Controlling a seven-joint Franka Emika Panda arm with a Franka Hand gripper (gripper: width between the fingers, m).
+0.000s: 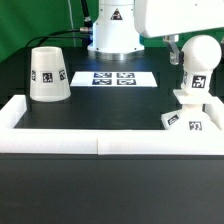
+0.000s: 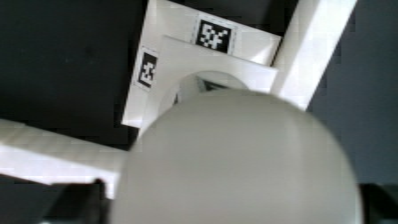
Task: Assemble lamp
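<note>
The white bulb [image 1: 199,66] stands upright on the squat sloped base [image 1: 188,117] at the exterior view's right, by the front right corner of the rail. My gripper [image 1: 191,50] comes down from the upper right and is shut on the bulb's rounded top; one dark finger [image 1: 178,52] shows at its side. In the wrist view the bulb [image 2: 222,160] fills the foreground between my fingertips, with the tagged base [image 2: 199,62] beyond it. The truncated-cone shade [image 1: 48,75] stands alone at the exterior view's left, wide end down.
The marker board [image 1: 113,77] lies at the back centre in front of the white robot pedestal [image 1: 112,30]. A white raised rail [image 1: 95,147] borders the black table at the front and sides, close beside the base.
</note>
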